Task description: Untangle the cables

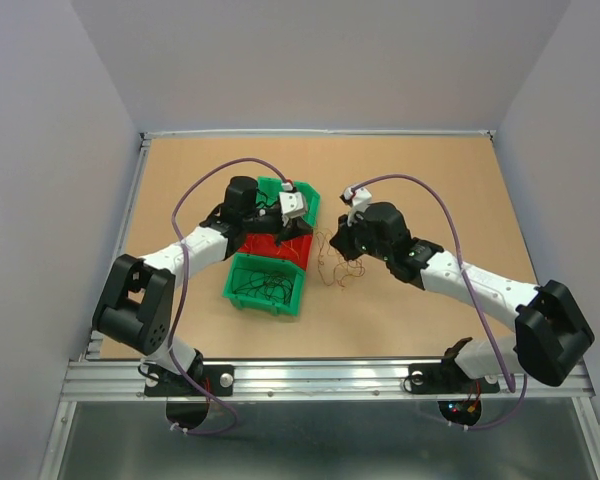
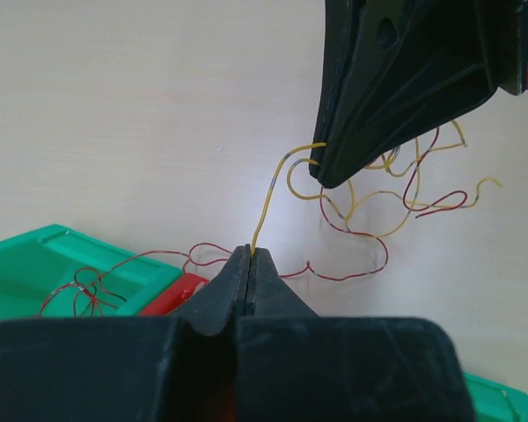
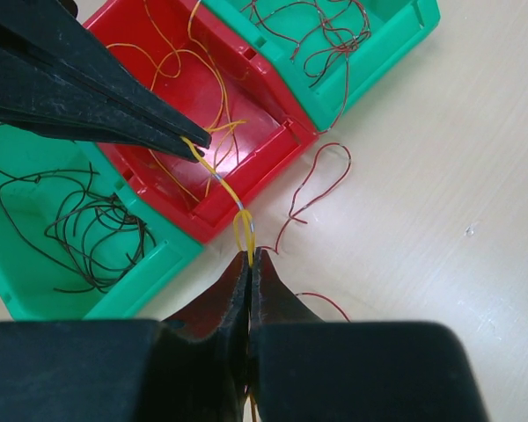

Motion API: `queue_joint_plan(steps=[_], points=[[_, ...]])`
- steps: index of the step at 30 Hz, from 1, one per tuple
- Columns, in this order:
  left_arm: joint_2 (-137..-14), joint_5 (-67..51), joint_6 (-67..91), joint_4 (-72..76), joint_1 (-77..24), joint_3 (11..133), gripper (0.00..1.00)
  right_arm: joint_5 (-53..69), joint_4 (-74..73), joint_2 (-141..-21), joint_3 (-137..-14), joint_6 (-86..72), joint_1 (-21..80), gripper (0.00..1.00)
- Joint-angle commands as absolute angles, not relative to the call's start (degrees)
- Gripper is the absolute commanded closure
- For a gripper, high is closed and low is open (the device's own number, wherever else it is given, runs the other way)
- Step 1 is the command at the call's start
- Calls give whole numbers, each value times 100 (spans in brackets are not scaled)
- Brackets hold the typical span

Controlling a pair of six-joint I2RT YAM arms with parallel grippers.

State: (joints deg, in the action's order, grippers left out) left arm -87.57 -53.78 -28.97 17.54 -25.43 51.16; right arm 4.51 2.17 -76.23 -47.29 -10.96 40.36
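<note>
Tan table (image 1: 430,180); left gripper (image 2: 249,252) and right gripper (image 3: 251,255) both pinched onto one yellow cable (image 3: 218,180).

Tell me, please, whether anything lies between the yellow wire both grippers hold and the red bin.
Nothing visible does: the yellow wire, pinched by the left gripper and right gripper, already spans the red bin rim.

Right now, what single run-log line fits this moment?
left gripper: shut on yellow cable | right gripper: shut on same cable | red bin: beneath | stage: pulling strand
</note>
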Motion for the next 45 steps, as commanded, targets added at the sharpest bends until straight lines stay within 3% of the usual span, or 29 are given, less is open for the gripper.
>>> queue_joint_plan(steps=[1, 4, 7, 8, 10, 14, 16, 20, 21, 22, 23, 25, 29, 33, 41, 43, 45], points=[[-8693, -5484, -2971, 1626, -2566, 5396, 100, 404, 404, -7664, -4825, -1055, 4096, 94], [-8605, -5554, -2936, 1626, -2558, 5388, 100, 177, 413, -7787, -4694, -1098, 4096, 81], [-8552, -5660, -2795, 1652, -2462, 5396, 100, -560, 431, -8032, -4536, -1370, 4087, 75], [-8552, -5817, -2708, 1722, -2400, 5405, 100, -789, 448, -8120, -4457, -1475, 4096, 65], [-8534, -6106, -2357, 1949, -2155, 5414, 100, -1256, 466, -8348, -4246, -1678, 4087, 60], [-8499, -6381, -1820, 2363, -1768, 5379, 100, -1731, 589, -8429, -3912, -1951, 4087, 68], [-8376, -6294, -1749, 2495, -1723, 5318, 100, -1907, 641, -8289, -3762, -2030, 4087, 81], [-8086, -6109, -1600, 2733, -1696, 5107, 100, -2162, 677, -7999, -3630, -2109, 4096, 83], [-7990, -6126, -1591, 2725, -1696, 5063, 100, -2084, 772, -7928, -3586, -2092, 4087, 63], [-7946, -6135, -1600, 2725, -1696, 5054, 100, -2005, 773, -7832, -3586, -2057, 4087, 62], [-7902, -6161, -1591, 2733, -1696, 5036, 100, -1873, 956, -7622, -3516, -1987, 4087, 37], [-7823, -6240, -1573, 2742, -1696, 5019, 100, -1513, 1307, -7323, -3402, -1767, 4096, 23], [-7761, -6337, -1582, 2733, -1749, 4992, 100, -678, 2010, -6777, -3199, -1249, 4096, 10], [-7664, -6328, -1635, 2716, -1828, 4948, 100, 138, 2171, -7012, -3576, -950, 4096, 7], [-7462, -6337, -1582, 2681, -1863, 4904, 100, 378, 2460, -8215, -4341, -774, 4096, 8], [-7444, -6363, -1565, 2681, -1863, 4930, 100, 247, 2540, -8445, -4429, -773, 4096, 11], [-7436, -6407, -1529, 2681, -1863, 4931, 100, 36, 2636, -8683, -4509, -817, 4096, 21]])
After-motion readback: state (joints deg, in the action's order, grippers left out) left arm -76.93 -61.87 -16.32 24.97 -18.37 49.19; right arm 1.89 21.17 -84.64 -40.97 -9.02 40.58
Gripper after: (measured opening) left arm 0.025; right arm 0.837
